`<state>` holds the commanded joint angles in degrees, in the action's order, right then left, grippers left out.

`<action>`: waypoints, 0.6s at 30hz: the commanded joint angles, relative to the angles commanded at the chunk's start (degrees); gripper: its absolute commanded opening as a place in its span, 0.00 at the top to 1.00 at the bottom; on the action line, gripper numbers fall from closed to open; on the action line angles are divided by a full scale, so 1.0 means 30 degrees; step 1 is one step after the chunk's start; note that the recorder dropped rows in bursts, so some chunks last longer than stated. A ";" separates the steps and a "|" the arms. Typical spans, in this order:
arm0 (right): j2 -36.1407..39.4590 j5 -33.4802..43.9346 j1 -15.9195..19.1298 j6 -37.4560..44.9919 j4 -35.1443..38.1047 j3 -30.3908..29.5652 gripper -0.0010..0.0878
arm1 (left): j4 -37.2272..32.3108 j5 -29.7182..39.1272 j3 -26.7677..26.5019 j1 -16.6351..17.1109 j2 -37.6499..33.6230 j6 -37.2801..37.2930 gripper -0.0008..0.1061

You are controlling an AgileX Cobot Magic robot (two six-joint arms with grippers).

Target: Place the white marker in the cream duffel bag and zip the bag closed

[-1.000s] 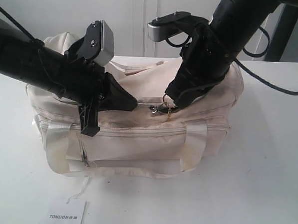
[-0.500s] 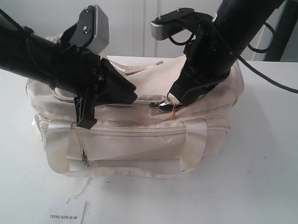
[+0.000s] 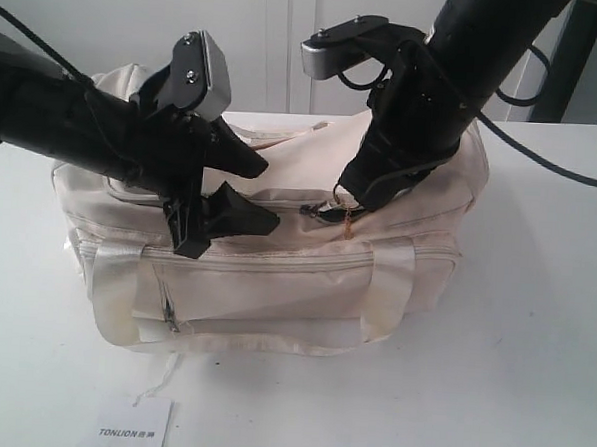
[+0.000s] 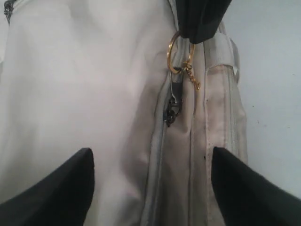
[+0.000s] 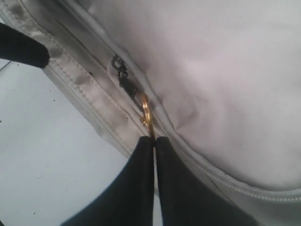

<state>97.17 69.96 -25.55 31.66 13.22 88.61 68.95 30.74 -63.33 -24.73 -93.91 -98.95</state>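
One white surface (image 3: 533, 326) carries one cream bag (image 3: 275, 282), lying lengthwise with its top zipper facing up. I have two end effectors over it. My left end effector (image 3: 270, 194) is released, jaws spread wide above the bag's top near its left half, holding nothing. My right end effector (image 5: 154, 141) is clenched on the gold ring (image 5: 146, 113) of the zipper pull, about midway along the bag's top. One "TONLION" card (image 3: 134, 430) lies on the surface in front of the bag, apart from it. I count no marker in any view; I judge it is inside the bag, though I cannot confirm that. So the step in hand looks like the zipping. How much of the seam is open I cannot tell. The next move calls for a steady drag on the ring along the curved track, with the left end effector pressing or pinching the fabric so the bag does not slide or bunch.
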 joint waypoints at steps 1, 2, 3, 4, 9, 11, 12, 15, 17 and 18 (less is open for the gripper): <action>0.0000 0.0000 0.0000 0.0000 0.0000 0.0000 0.99 | 0.0000 -0.0096 0.0000 0.0000 -0.0057 0.0000 0.39; 0.0000 0.0000 0.0000 0.0000 -0.0003 0.0000 0.99 | 0.0000 -0.0257 0.0000 0.0000 -0.0158 0.0000 0.44; 0.0000 0.0000 0.0000 0.0000 0.0050 0.0000 0.99 | 0.0000 -0.0294 0.0000 0.0000 -0.0154 0.0000 0.47; 0.0000 0.0000 0.0000 0.0000 0.0084 0.0000 0.99 | 0.0000 -0.0394 0.0000 0.0000 -0.0154 0.0000 0.53; 0.0000 0.0000 0.0000 0.0000 0.0084 0.0000 0.99 | 0.0000 -0.0606 0.0000 0.0000 -0.0154 0.0000 0.84; 0.0000 0.0000 0.0000 0.0000 0.0084 0.0000 0.99 | 0.0000 -0.0562 0.0000 0.0000 -0.0154 0.0000 0.98; 0.0000 0.0000 0.0000 0.0000 0.0084 0.0000 0.99 | 0.0000 -0.0524 0.0000 0.0000 -0.0154 0.0000 0.99; 0.0000 0.0000 0.0000 0.0000 -0.0089 0.0000 0.99 | 0.0000 -0.0443 0.0000 0.0000 -0.0154 0.0000 0.99; 0.0000 0.0000 0.0000 0.0000 -0.0333 0.0000 0.99 | 0.0000 -0.0406 0.0000 0.0000 -0.0154 0.0000 0.99; 0.0000 0.0000 0.0000 0.0000 -0.0473 0.0000 0.99 | 0.0000 -0.0415 0.0000 0.0000 -0.0121 0.0000 0.99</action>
<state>97.17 69.96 -25.55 31.66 11.80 88.61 68.95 29.49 -63.33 -24.73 -94.27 -98.95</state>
